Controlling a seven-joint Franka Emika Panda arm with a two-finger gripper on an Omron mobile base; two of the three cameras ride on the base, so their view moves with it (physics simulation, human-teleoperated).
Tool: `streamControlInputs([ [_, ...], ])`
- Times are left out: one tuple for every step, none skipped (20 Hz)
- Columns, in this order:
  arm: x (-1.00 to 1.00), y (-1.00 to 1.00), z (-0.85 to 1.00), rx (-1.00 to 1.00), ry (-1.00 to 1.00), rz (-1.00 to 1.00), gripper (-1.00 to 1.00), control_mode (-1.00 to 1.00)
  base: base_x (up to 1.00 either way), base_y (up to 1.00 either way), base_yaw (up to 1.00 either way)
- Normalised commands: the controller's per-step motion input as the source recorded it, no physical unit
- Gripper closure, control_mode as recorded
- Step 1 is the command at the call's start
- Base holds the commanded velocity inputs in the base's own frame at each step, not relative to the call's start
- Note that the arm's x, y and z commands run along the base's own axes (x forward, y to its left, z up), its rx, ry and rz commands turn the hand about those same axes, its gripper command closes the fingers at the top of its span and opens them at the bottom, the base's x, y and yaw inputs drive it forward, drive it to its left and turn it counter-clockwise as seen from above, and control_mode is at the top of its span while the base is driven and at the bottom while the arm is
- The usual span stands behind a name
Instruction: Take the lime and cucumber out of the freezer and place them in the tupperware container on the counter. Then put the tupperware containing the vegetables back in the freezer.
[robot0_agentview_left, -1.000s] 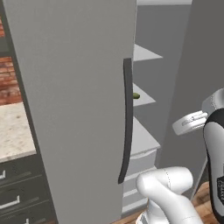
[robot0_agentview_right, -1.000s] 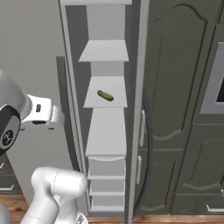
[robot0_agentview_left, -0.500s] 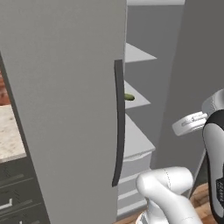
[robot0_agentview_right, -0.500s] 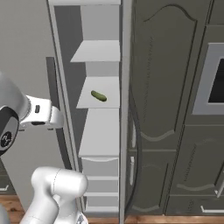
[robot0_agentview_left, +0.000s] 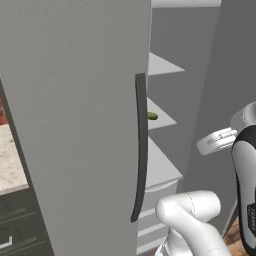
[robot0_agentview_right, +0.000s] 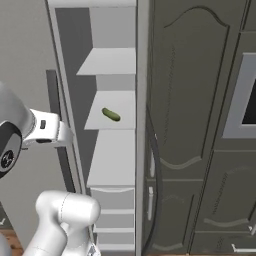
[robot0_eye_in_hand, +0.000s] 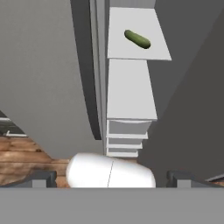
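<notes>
On the middle shelf of the freezer (robot0_agentview_right: 112, 150) lay the cucumber (robot0_agentview_right: 111, 114), alone and slanting, with nothing touching it. It also peeped out just past the edge of the big grey door (robot0_agentview_left: 75, 125) in the left base view. Over the last second both base views had slid sideways, so the base had driven and the freezer had not moved. The door and its long dark handle (robot0_agentview_left: 139, 145) took up more of the left view than before, and the open shelves sat farther from the middle on the right. No lime could be seen on any shelf. A little of the tabletop (robot0_agentview_left: 11, 160) showed far to the left, but no tupperware container showed on it.

The claw (robot0_eye_in_hand: 112, 179) had its tips wide apart and held nothing. It hung higher than the cucumber's shelf. My guess was that the robot was lining up with the shelves, and that reaching for the cucumber came next. Nothing was out of the freezer yet.
</notes>
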Motion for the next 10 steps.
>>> streamControlInputs([
  [0.0, 0.0, 0.0, 0.0, 0.0, 0.0, -1.0, 1.0, 0.34, -0.06, 0.0],
  [0.0, 0.0, 0.0, 0.0, 0.0, 0.0, -1.0, 1.0, 0.34, -0.09, 0.0],
  [0.0, 0.0, 0.0, 0.0, 0.0, 0.0, -1.0, 1.0, 0.34, -0.06, 0.0],
  [0.0, 0.0, 0.0, 0.0, 0.0, 0.0, -1.0, 1.0, 0.38, -0.08, 0.0],
  [0.0, 0.0, 0.0, 0.0, 0.0, 0.0, -1.0, 1.0, 0.24, -0.07, 0.0],
  [0.0, 0.0, 0.0, 0.0, 0.0, 0.0, -1.0, 1.0, 0.15, -0.16, 0.0],
  [0.0, 0.0, 0.0, 0.0, 0.0, 0.0, -1.0, 1.0, 0.0, -0.2, 0.0],
  [0.0, 0.0, 0.0, 0.0, 0.0, 0.0, -1.0, 1.0, 0.0, -0.17, 0.0],
  [0.0, 0.0, 0.0, 0.0, 0.0, 0.0, -1.0, 1.0, 0.0, -0.17, 0.0],
  [0.0, 0.0, 0.0, 0.0, 0.0, 0.0, -1.0, 1.0, 0.0, -0.14, 0.0],
])
